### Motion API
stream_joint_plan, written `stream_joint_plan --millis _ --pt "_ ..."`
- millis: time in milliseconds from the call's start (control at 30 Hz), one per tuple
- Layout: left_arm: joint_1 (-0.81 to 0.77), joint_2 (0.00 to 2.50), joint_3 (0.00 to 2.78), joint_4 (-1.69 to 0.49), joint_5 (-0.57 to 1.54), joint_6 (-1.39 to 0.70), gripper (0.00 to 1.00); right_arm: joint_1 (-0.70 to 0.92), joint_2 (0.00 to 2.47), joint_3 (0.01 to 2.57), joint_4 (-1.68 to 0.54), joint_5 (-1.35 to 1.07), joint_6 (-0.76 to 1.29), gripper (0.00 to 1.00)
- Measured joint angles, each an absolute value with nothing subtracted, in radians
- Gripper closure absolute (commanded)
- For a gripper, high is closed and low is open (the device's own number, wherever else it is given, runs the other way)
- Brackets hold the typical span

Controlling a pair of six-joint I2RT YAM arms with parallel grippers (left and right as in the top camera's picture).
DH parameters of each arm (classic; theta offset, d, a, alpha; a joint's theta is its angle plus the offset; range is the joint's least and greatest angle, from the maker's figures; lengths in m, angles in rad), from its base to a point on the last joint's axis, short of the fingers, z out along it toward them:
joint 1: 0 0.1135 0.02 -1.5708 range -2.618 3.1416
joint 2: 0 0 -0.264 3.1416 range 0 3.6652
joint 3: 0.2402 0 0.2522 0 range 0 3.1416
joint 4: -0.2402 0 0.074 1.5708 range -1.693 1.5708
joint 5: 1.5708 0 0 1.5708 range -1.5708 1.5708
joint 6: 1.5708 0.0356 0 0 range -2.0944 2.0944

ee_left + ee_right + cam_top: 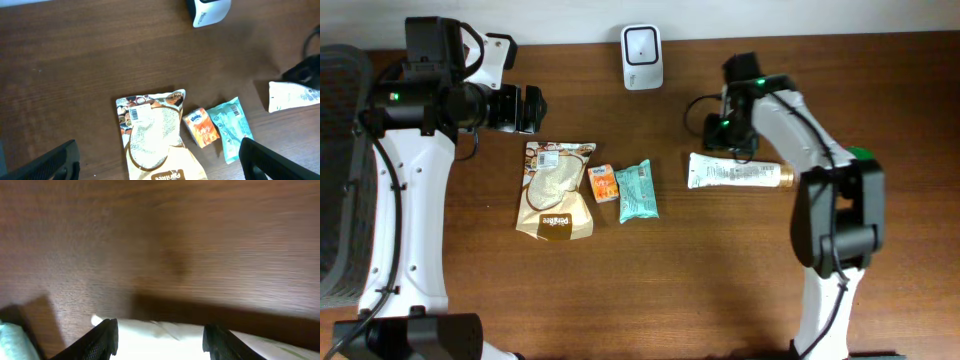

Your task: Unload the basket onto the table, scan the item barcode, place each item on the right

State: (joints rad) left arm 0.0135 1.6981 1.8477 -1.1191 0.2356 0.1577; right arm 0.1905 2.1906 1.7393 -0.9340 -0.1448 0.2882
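Note:
A white tube with a gold cap [735, 175] lies flat on the wooden table, right of centre. My right gripper [722, 145] hovers at the tube's left end. In the right wrist view its jaws stand apart, and the tube [160, 337] runs beneath and past both fingers, so nothing is clamped. The white barcode scanner [642, 57] stands at the table's far edge. My left gripper [530, 108] is wide open at the far left, above the table and holding nothing. Its wrist view looks down on the scanner [210, 10] and the tube's end [292, 96].
A tan and white pouch [558, 190] with a barcode label, a small orange packet [604, 183] and a teal packet [638, 190] lie side by side in the middle. A grey mesh chair [340, 170] stands off the left edge.

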Motion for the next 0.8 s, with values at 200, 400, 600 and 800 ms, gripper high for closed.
stream_joint_plan --millis 200,400,600,800 --pt "0.014 1.698 1.848 -1.119 0.236 0.158 0.01 0.265 2.213 1.739 -0.931 -0.165 0.287 0.45" --pt "0.014 1.698 1.848 -1.119 0.236 0.158 0.01 0.305 2.213 1.740 -1.031 -0.208 0.276 0.44" --pt "0.014 1.698 1.848 -1.119 0.235 0.158 0.01 0.311 2.213 1.740 -1.156 -0.220 0.269 0.44" --pt "0.014 1.698 1.848 -1.119 0.236 0.158 0.01 0.310 2.145 1.740 -1.191 -0.219 0.254 0.45"
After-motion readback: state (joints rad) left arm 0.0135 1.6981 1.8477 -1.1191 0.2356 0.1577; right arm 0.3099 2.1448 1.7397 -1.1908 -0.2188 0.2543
